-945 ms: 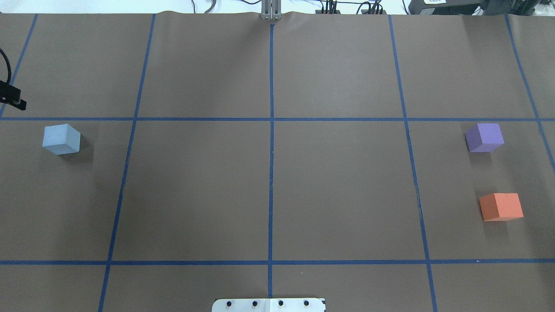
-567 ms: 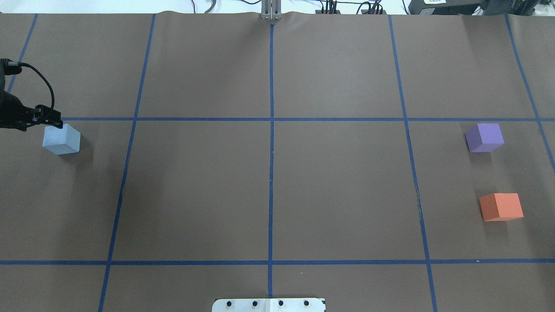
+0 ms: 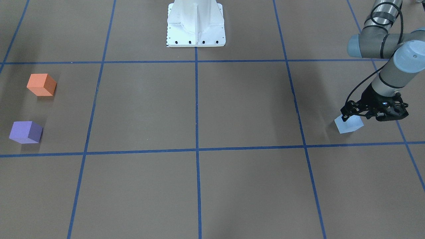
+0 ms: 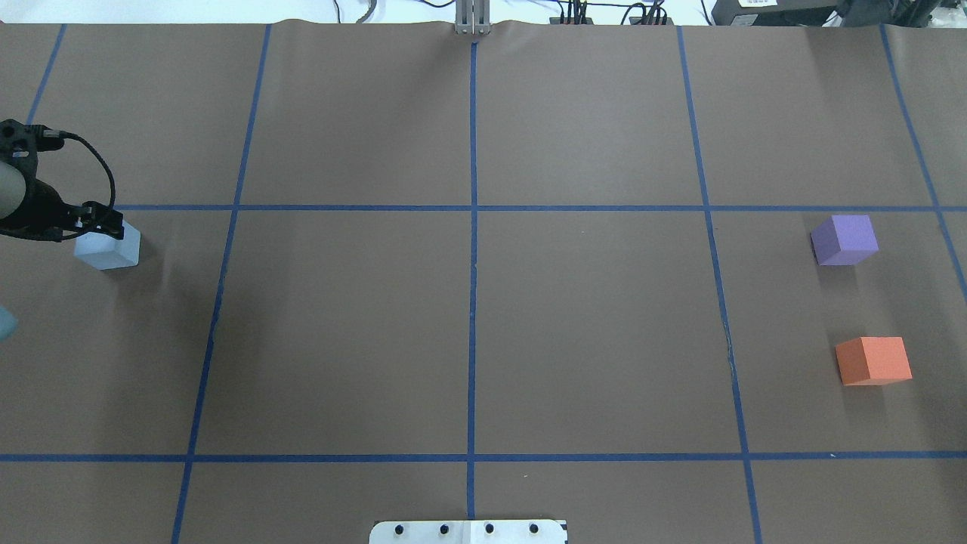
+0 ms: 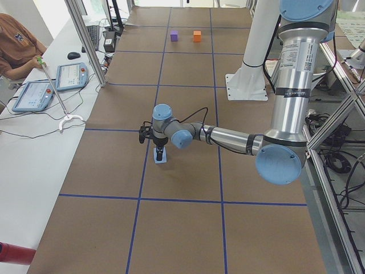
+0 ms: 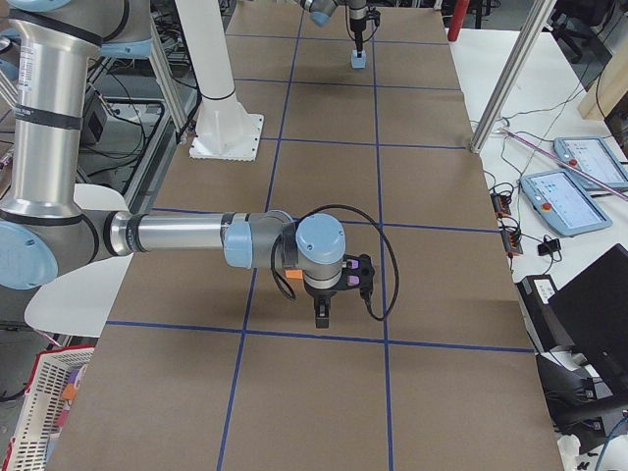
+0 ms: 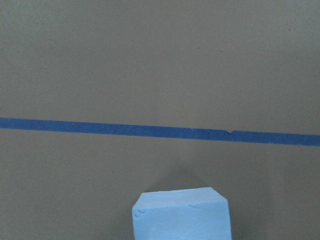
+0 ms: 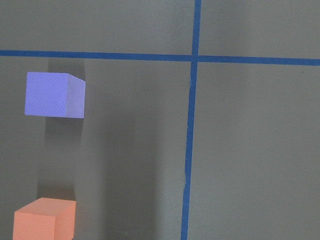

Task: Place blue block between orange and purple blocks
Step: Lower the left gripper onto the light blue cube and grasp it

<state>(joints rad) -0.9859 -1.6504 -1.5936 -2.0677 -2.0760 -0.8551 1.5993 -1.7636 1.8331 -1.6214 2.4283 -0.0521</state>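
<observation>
Across the table from the robot, the front-facing view shows the left gripper (image 3: 348, 114) at the picture's right side. It hangs over the blue block (image 3: 349, 125) and overlaps its top face. Dark linkage hides the fingertips, so I cannot tell how wide the jaws stand or whether they touch the foam. The orange block (image 3: 41, 84) and the purple block (image 3: 25, 132) sit at the opposite side, well apart from the blue one, with bare paper between them.

From overhead, the tool covers the blue block's far edge. The block lies just toward the robot from it, turned askew to the tape grid. The left arm is plainly the nearer one; the gap to be filled is at the table's other end.

From the table's left end, the near arm's tool points straight down onto the block, and contact is unclear.

From the right end, the right gripper (image 6: 322, 316) hangs high over the paper. Its opening cannot be judged there, and I cannot make out the orange and purple blocks.

At the left wrist, the blue block fills the bottom middle, cut off by the lower border, with a tape line (image 7: 150, 130) beyond it. No fingers show.

At the right wrist, purple and orange sit at the left, with orange cut off at the bottom.
</observation>
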